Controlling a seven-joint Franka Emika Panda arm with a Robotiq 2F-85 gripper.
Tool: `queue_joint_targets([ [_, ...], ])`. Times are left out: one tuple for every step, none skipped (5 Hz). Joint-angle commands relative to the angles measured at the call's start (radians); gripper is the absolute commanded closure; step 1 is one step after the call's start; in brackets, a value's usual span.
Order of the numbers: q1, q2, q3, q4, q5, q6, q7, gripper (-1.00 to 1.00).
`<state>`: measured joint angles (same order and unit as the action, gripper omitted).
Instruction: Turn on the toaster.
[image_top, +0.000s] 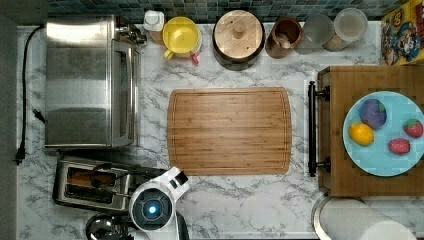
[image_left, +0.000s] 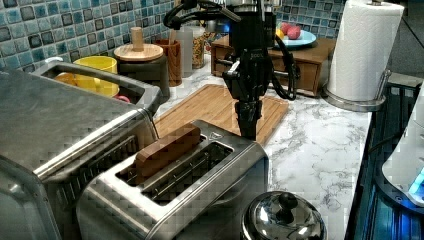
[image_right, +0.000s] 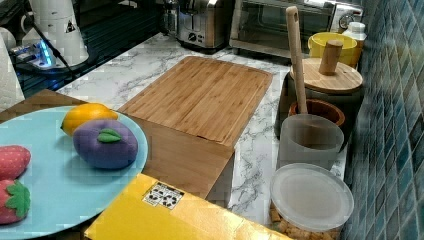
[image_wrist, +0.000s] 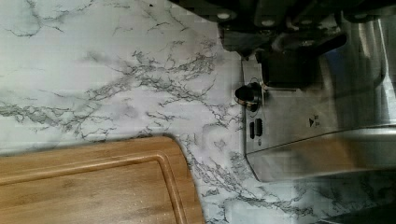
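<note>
Hanging point-down over the end of the toaster (image_left: 175, 185), the gripper (image_left: 248, 131) shows in the left view as a dark stack tapering to a tip just above the appliance's far top edge; whether its fingers are spread or closed cannot be told. The toaster is a small shiny steel box with two long top slots, and a brown slice (image_left: 167, 149) stands up out of the slot nearer the toaster oven (image_left: 60, 130). It sits on the marble counter (image_top: 240, 200) at the top view's lower left, just in front of the large steel oven and beside the corner of the bamboo cutting board (image_top: 230, 131). The wrist view adds the toaster's end face, with a dark round knob (image_wrist: 246, 94) and small buttons below it, the gripper's black body close above. The right view shows the toaster far off, its dials facing the board. A steel pot lid (image_left: 282, 220) lies next to the toaster; blue tile backs the counter
</note>
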<state>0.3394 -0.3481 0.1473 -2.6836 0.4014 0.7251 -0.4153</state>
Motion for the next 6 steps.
queue_joint_targets([
  [0.067,0.117,0.043,0.066,0.045,0.060,-0.045,1.00],
  [0.082,0.227,0.066,0.111,0.025,0.081,-0.027,1.00],
  [0.078,0.346,0.079,0.164,-0.018,0.081,0.026,1.00],
  [0.076,0.408,0.077,0.182,-0.043,0.086,0.081,1.00],
  [0.072,0.372,0.055,0.178,0.003,0.081,0.076,1.00],
  [0.070,0.320,0.054,0.162,0.039,0.095,0.063,1.00],
])
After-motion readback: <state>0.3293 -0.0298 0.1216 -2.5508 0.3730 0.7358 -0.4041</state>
